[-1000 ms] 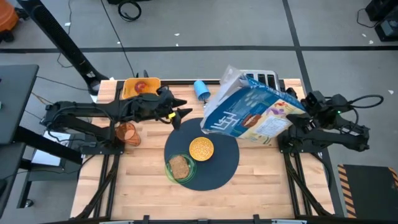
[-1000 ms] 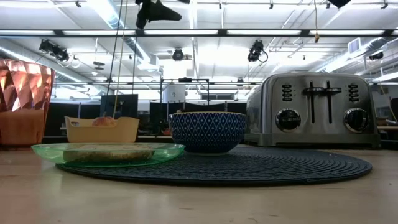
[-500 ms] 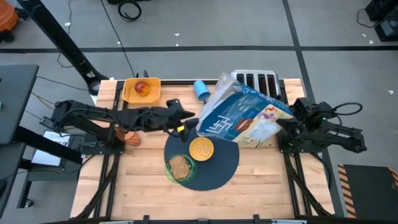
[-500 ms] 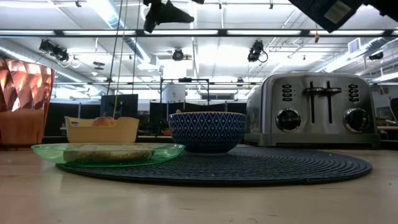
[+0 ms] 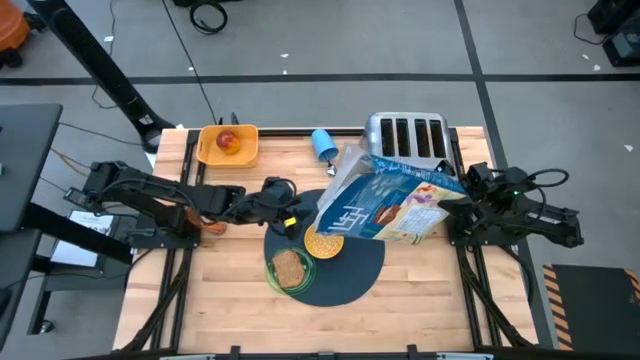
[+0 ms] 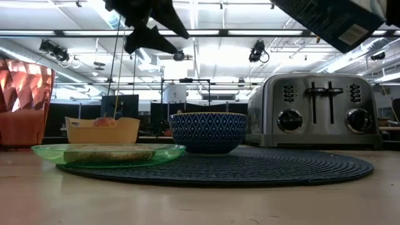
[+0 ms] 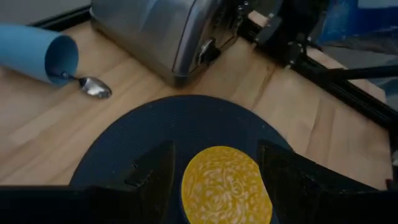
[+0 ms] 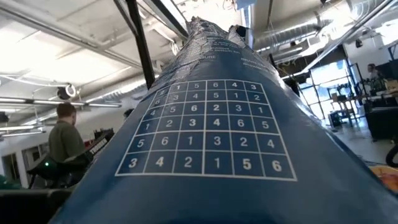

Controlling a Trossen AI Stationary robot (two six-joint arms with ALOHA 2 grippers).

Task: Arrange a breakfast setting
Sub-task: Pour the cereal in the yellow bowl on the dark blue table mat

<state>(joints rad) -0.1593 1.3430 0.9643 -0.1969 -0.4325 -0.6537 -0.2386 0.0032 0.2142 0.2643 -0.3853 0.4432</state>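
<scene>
On the round dark mat (image 5: 350, 275) stand the bowl (image 5: 322, 246), yellow inside, and the green plate with toast (image 5: 289, 268). My left gripper (image 7: 217, 180) hangs open above the mat's far left part, and the bowl (image 7: 225, 183) shows between its fingers below. My right gripper (image 5: 455, 205) is shut on a blue cereal box (image 5: 385, 200) held in the air. The blue cup (image 7: 31, 53) lies on its side with the spoon (image 7: 93, 87) at its mouth. The apple (image 5: 228, 142) lies in the tray. The orange tumbler (image 6: 24, 103) stands at the left. My right gripper holds the cereal box by its end toward the table's right (image 5: 440, 210), coming from the right. The box fills the wrist view and hides the fingers. The box is lifted clear and slants, with its other end (image 5: 335, 205) over the bowl's far side.
The silver toaster (image 5: 405, 135) stands at the far right, just behind the box. The orange-yellow tray (image 5: 228, 145) sits at the far left. Bare wood lies along the near edge (image 5: 330, 330). A person (image 8: 62, 140) stands in the room beyond.
My left gripper has sunk and swung toward the near edge, nearing the bowl. My right gripper has come down with the cereal box. The box has dropped lower, uncovered the toaster, and its free end now overlaps the bowl.
</scene>
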